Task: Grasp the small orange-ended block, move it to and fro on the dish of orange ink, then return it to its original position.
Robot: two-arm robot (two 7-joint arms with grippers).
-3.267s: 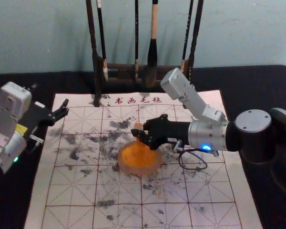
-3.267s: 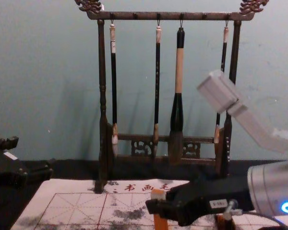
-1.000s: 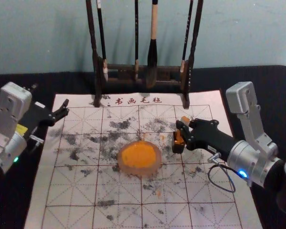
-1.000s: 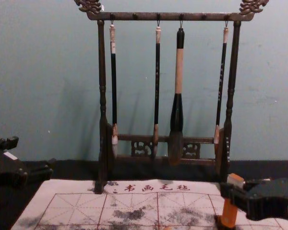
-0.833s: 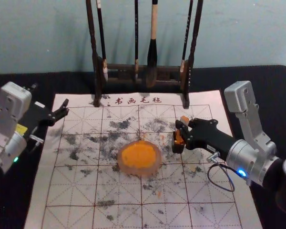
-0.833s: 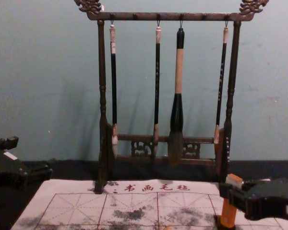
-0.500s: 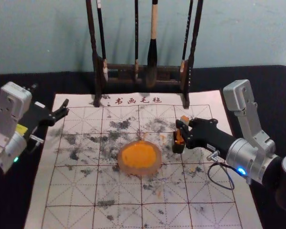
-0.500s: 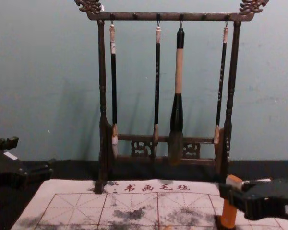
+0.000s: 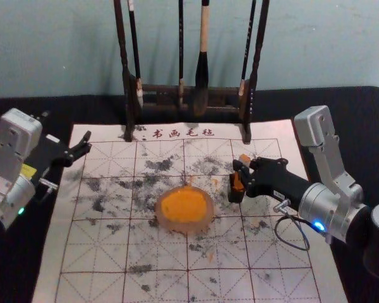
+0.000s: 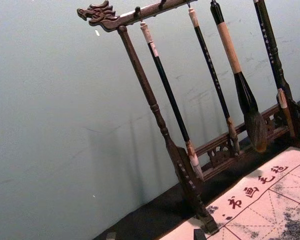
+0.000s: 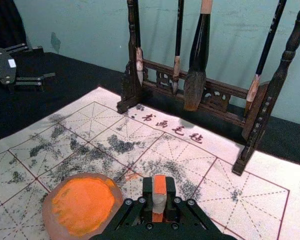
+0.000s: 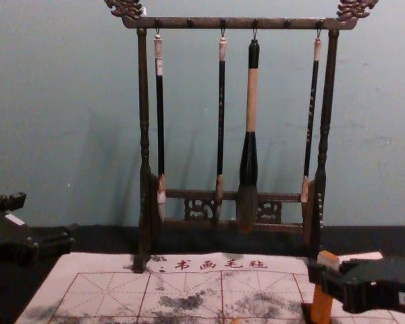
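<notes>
Orange at its upper end, the small block is pinched in the right gripper in the head view, its lower part down at a dark holder on the mat; whether it rests on the holder's floor I cannot tell. The dish of orange ink lies nearby, apart from both. Over by the mat's left edge, the left gripper has its fingers spread, with nothing between them. The left wrist view has the wooden rack with its hanging brushes. In the right wrist view, both fingers press on the block's sides, closed to its width, around a pale band below the orange top. In the chest view, the block stands nearly upright, leaning slightly.
</notes>
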